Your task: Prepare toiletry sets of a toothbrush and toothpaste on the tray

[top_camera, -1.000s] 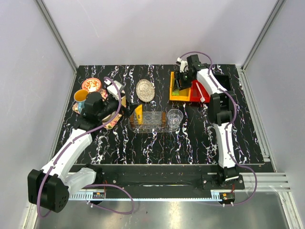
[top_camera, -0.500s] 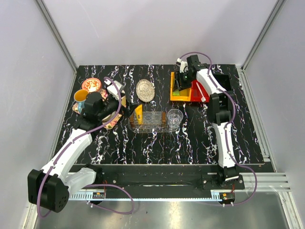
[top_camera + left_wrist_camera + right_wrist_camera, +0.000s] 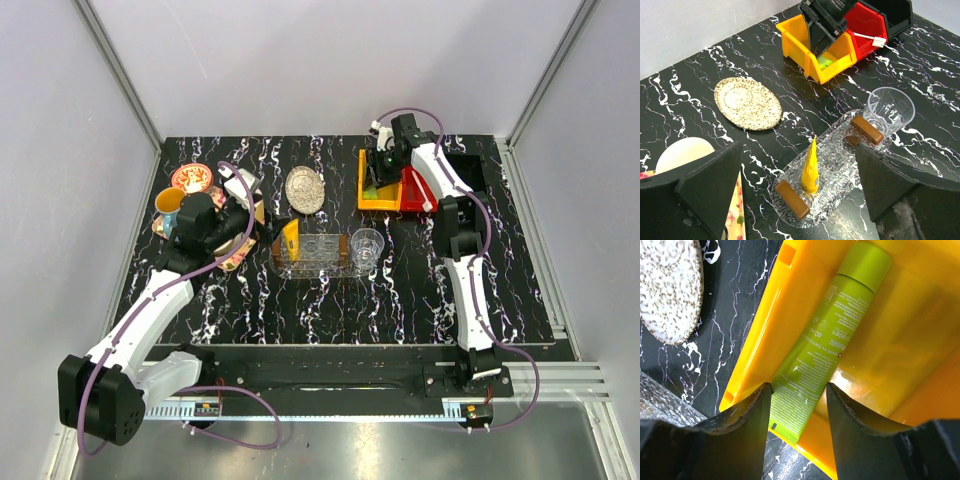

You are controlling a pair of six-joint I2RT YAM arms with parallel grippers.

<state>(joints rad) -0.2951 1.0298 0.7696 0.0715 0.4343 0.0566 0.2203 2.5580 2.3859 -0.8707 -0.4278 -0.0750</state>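
Your right gripper [image 3: 799, 395] is half open and does not seem to pinch anything yet. The green toothpaste tube [image 3: 832, 335] lies in the yellow bin [image 3: 905, 340], its flat end between the fingers [image 3: 740, 430], cap pointing away.

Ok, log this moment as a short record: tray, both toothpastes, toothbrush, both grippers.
tray: clear oval, carries the orange-yellow toothpaste
green toothpaste: lying in the yellow bin, not on the tray
toothbrush: in the red bin, not on the tray
right gripper: open, down in the yellow bin, one finger on each side of the green toothpaste's flat end
left gripper: open, holding nothing, apart from the tray
complete sets on tray: none yet
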